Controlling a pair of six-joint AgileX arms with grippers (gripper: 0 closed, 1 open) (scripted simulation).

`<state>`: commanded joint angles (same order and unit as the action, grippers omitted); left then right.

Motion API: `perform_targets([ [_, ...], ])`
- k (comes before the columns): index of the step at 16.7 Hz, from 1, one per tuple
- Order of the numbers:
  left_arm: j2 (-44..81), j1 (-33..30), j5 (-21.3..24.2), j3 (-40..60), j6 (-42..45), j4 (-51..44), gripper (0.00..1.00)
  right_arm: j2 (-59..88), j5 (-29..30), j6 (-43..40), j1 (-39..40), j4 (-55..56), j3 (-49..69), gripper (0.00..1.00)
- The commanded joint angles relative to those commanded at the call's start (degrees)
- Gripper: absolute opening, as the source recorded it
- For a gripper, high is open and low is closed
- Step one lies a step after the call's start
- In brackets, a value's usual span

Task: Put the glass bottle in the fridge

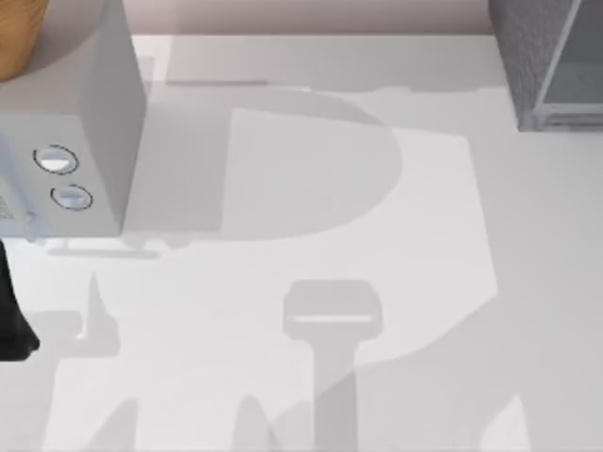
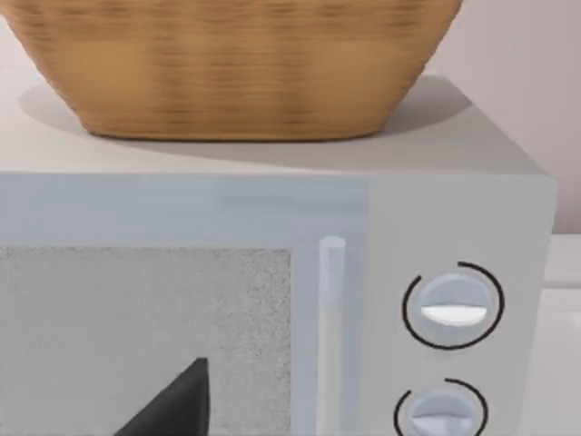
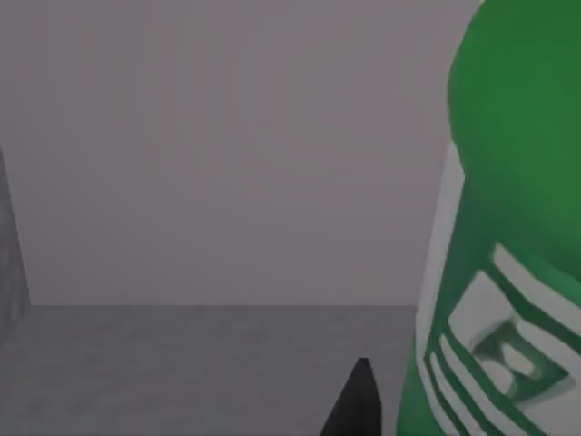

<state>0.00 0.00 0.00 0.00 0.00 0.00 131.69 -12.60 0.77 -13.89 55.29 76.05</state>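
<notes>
At desk's far right corner: fridge (image 1: 546,56), dark speckled box with a paler door panel, cut by the top view's edge.
Bottle: bright green bottle (image 3: 508,227) with a pale label, very close to the right wrist camera, standing on a grey floor before a plain grey back wall; looks like the fridge's inside, though I can't be sure.
Right claw: one dark fingertip (image 3: 356,404) just beside the bottle; can't tell if it grips.
Left side: light grey box (image 1: 71,141) with two dials; wicker basket (image 2: 236,64) on top.
Left claw: dark fingertip (image 2: 177,404) facing that box's door; spread or pressed, can't tell.
Desk (image 1: 283,377): white, shadowed.
</notes>
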Motion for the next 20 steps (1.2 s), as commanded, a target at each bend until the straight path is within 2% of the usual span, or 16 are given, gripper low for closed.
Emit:
perform_targets([
  [4,0.0,0.0,0.0,0.0,0.0,0.0,1.00,3.8,1.0,-0.1,0.7,-4.2,8.3,0.01],
  [9,0.0,0.0,0.0,0.0,0.0,0.0,1.00,4.5,1.0,0.0,1.0,-4.9,9.1,0.01],
  [20,0.0,0.0,0.0,0.0,0.0,0.0,1.00,4.5,1.0,0.0,1.0,-4.9,9.1,0.83],
])
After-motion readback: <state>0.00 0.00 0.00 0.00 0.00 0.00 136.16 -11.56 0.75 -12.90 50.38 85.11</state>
